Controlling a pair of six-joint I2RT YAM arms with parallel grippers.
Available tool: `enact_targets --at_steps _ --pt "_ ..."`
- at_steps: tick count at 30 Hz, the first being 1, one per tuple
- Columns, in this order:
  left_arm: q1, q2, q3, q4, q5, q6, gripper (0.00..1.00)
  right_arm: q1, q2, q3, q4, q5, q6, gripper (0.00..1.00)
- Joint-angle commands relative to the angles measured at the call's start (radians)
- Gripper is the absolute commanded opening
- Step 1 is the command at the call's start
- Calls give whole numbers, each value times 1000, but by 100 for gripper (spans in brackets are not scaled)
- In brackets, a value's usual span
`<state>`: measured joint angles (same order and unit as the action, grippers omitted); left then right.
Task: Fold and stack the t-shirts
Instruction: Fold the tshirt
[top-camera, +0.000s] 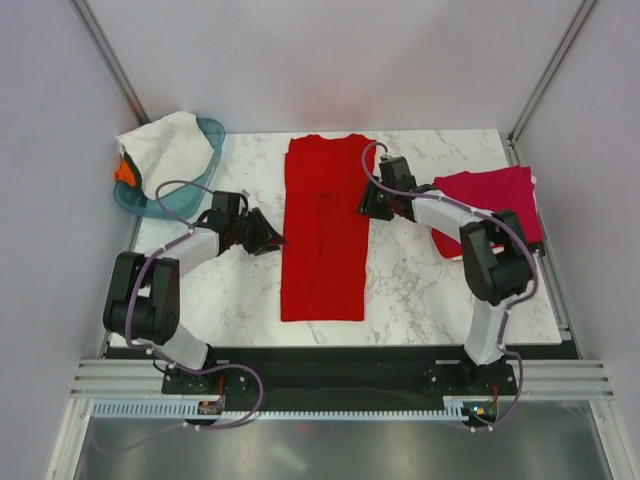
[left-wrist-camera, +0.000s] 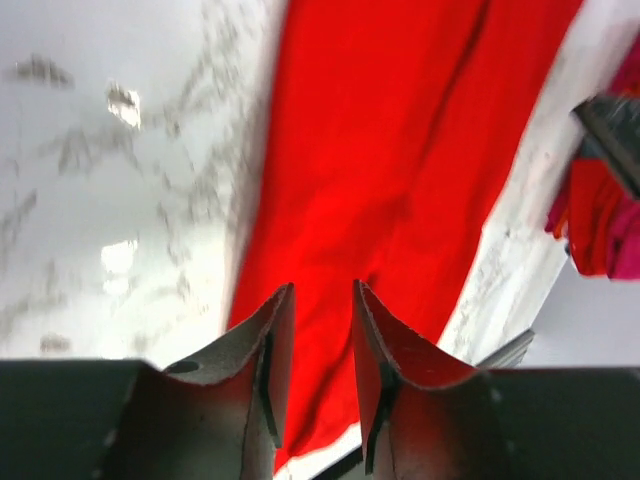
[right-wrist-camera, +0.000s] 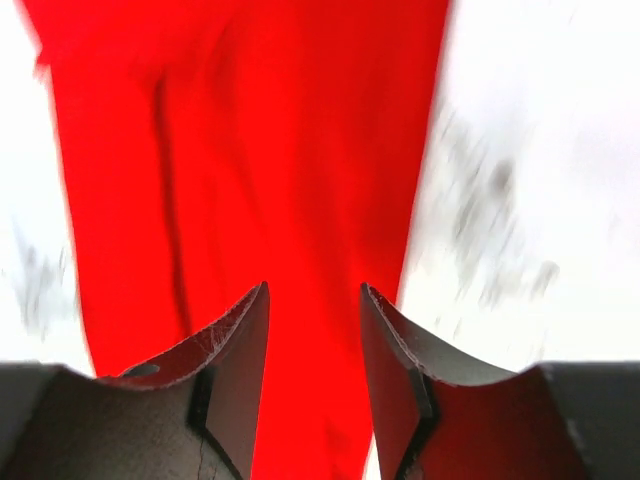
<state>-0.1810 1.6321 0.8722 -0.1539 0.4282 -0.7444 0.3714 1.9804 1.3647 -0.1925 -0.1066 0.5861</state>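
Observation:
A bright red t-shirt (top-camera: 325, 230) lies flat in the middle of the marble table, folded into a long narrow strip. My left gripper (top-camera: 275, 242) sits at its left edge, open, with only red cloth (left-wrist-camera: 400, 150) below the gap. My right gripper (top-camera: 365, 203) hovers at the strip's upper right edge, open too, over the red cloth (right-wrist-camera: 250, 150). A crimson-pink t-shirt (top-camera: 492, 205) lies folded at the right side of the table. A white t-shirt (top-camera: 165, 148) is heaped over the teal basket (top-camera: 205, 170) at the back left.
Something orange (top-camera: 124, 172) peeks out under the white cloth in the basket. Grey walls enclose the table on three sides. The arm bases (top-camera: 330, 375) stand on the black rail along the near edge.

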Motion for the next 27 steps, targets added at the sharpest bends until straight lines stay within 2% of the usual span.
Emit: enact_targets --at_steps 1,5,6,10,19,23,27 --pt "-2 -180 -114 -30 7 42 40 88 -193 -166 27 50 -31 49" --pt "-2 -310 -222 -74 23 54 41 194 -340 -369 -27 100 -20 48" --pt "-5 -327 -255 -82 30 57 42 217 -360 -395 -41 146 -13 48" --pt "-29 -402 -341 -90 53 40 42 332 -443 -530 -71 168 49 50" --pt "-69 -428 -452 -87 55 20 42 477 -517 -634 -101 225 176 47" --pt "-83 -422 -473 -84 60 20 42 495 -534 -664 -105 235 207 43" --pt "-100 -416 -492 -82 66 7 43 506 -577 -685 -114 231 222 47"
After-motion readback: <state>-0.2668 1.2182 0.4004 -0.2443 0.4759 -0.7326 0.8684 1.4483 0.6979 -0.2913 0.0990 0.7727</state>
